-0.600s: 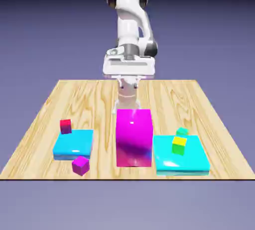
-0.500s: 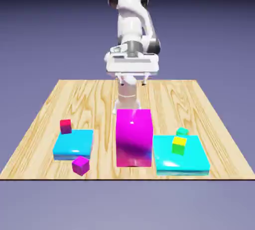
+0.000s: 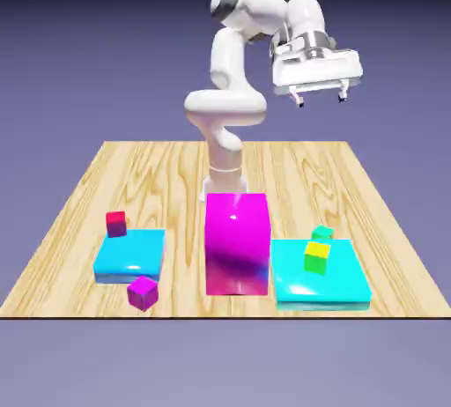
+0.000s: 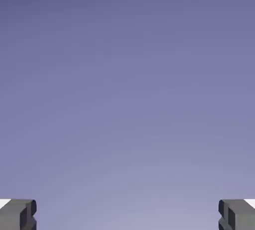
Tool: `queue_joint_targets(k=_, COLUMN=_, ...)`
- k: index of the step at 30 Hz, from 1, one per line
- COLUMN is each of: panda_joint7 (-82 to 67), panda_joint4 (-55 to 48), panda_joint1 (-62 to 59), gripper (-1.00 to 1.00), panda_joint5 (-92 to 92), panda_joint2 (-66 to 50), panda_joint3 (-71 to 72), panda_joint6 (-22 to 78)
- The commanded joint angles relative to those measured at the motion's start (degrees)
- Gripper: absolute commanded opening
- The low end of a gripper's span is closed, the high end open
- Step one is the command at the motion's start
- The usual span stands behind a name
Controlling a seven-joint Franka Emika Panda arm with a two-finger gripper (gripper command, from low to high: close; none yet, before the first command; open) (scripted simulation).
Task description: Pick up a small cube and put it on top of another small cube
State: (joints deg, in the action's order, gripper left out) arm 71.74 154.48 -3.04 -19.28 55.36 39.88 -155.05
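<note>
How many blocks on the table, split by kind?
Small cubes: 4 (red, purple, green, yellow-topped lime)
Cyan slabs: 2 ()
Tall magenta block: 1
Total: 7

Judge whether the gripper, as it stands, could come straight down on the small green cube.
No. The gripper is open, but not pointed down at the green cube, which sits uncovered by the cyan slab, behind the yellow-topped cube. That neighbour may crowd the fingers.
</note>
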Motion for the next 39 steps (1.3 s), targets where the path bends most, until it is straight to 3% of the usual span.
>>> queue_joint_targets(k=1, panda_joint7=1.53, panda_joint4=-0.34, panda_joint1=-0.19, gripper=0.0, panda_joint5=-1.01, panda_joint2=1.18, panda_joint3=2.08, panda_joint6=0.99)
queue_joint_targets(k=36, panda_joint7=54.88, panda_joint4=-12.22, panda_joint1=-6.99, gripper=0.0, panda_joint5=-36.13, panda_joint2=42.54, panda_joint3=74.74, panda_joint6=35.53)
queue_joint_targets(k=39, panda_joint7=54.63, panda_joint4=-12.53, panda_joint1=-8.35, gripper=0.0, panda_joint5=-38.18, panda_joint2=43.32, panda_joint3=76.96, panda_joint6=33.75)
